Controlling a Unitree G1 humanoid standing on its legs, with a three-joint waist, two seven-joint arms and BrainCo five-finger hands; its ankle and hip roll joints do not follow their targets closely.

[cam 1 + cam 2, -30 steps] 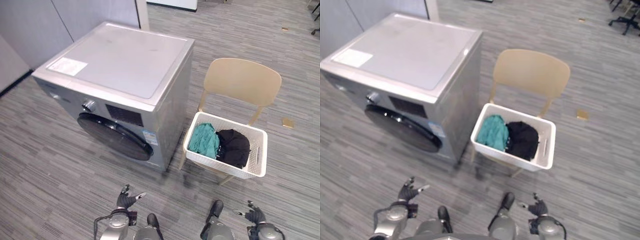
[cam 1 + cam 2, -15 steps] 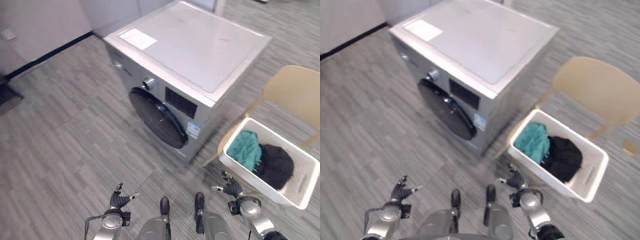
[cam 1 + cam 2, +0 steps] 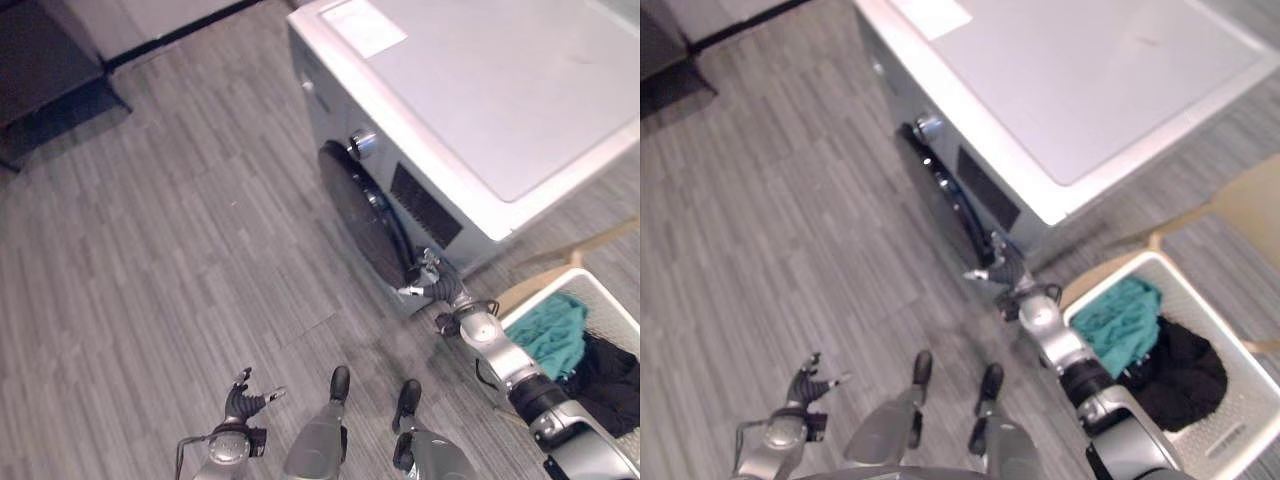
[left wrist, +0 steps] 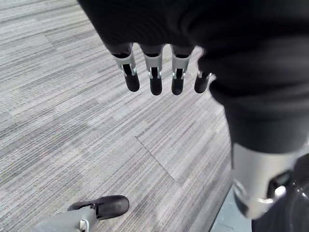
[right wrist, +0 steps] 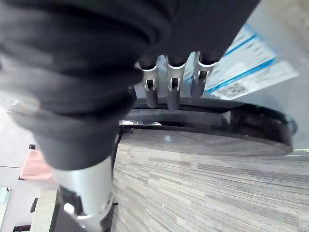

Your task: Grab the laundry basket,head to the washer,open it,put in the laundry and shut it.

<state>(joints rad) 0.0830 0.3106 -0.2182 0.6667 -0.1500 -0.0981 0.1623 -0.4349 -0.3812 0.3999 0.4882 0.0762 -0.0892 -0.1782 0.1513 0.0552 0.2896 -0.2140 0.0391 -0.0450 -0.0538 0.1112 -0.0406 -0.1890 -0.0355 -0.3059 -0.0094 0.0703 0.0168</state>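
**Right hand now at the washer door; basket left on the chair**

Change since a second ago: the head camera has swung round, so the washer (image 3: 480, 110) sits at 1 o'clock and the basket at 4 o'clock. Apart from that shift, the right hand (image 3: 432, 282) has risen from low beside the body to the lower rim of the dark round door (image 3: 362, 222), fingers (image 5: 166, 94) straight and apart, tips at the rim; contact cannot be confirmed. Judgement: the door-opening step is beginning, while the basket has not been picked up, so the laundry would have to be fetched across afterwards.

Items, counted:
- Washer: one, door closed, one silver knob (image 3: 362, 141) above it
- Laundry basket (image 3: 1200, 452): one, white, on the chair beside the washer, at 4 o'clock
- Garments in basket: two, one teal garment (image 3: 552, 330), one black garment (image 3: 610, 368), touching
- Chair (image 3: 590, 243): one, tan, partly seen
- Left hand (image 3: 243, 400): one, idle at 6 o'clock over the floor, fingers (image 4: 154, 72) relaxed and apart, holding nothing
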